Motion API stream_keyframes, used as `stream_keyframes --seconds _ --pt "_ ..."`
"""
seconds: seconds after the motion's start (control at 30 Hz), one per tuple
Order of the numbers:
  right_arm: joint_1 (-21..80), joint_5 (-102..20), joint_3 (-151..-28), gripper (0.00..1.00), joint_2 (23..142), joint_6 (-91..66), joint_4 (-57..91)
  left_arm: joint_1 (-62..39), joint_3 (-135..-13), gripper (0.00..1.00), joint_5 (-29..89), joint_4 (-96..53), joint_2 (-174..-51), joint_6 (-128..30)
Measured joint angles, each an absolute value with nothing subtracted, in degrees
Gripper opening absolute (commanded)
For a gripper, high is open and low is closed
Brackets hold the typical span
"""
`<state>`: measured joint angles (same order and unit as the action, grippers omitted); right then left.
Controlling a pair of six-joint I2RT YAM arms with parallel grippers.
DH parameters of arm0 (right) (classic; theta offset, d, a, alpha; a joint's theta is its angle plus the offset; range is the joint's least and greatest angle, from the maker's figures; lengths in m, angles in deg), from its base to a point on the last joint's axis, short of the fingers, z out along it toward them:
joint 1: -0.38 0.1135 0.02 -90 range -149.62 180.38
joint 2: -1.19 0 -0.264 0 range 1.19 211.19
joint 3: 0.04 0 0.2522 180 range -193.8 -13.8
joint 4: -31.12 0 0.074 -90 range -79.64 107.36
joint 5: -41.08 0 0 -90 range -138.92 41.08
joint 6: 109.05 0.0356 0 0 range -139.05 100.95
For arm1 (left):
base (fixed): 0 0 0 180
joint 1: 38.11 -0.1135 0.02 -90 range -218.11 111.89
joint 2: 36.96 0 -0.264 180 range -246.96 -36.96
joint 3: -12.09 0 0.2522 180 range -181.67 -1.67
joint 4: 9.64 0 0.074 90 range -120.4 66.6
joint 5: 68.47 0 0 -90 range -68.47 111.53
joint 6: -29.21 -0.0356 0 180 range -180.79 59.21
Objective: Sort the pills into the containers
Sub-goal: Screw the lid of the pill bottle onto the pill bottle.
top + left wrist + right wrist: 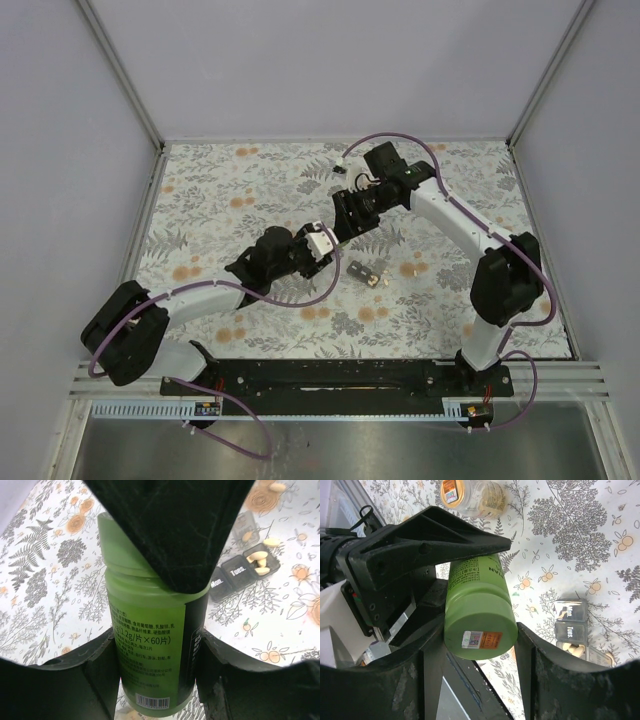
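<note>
Left jaws grip green bottle [150, 650] body, right jaws grip its cap end; pill organizer [240, 570] at bottle's 3 o'clock

"1.2g/片×60片" on green bottle [150, 645]; "Mon.", "Tues." on pill organizer [237, 573].

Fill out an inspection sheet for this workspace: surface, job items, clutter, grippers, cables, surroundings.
Surface: floral table cover, lying flat.
Job's things: green pill bottle held between both grippers; pill organizer with pills in one open compartment; loose pills beside it; clear jar with an orange label on the cover.
Clutter: nothing seen.
Grippers: left gripper shut on the bottle's body; right gripper shut on its cap end.
Cables: purple cables looped along both arms.
Surroundings: enclosure walls; mounting rail at the near edge.
</note>
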<state>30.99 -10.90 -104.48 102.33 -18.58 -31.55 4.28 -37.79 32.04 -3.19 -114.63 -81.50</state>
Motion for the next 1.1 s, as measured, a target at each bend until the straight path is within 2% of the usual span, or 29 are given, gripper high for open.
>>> stream_keyframes --seconds 0.27,0.67,1.1 --pt "30.4 -8.8 -104.6 0.61 104.2 -16.4 -31.7 7.2 -36.8 0.00 24.1 -2.6 -114.7 -85.4" --pt "31.9 -2.1 -104.6 0.90 105.2 -14.6 -33.1 8.6 -36.7 0.00 22.9 7.6 -114.6 -86.7" --pt "29.6 -0.9 -104.6 0.99 104.4 -16.0 -35.0 8.1 -36.7 0.00 26.3 9.3 -114.6 -85.8"
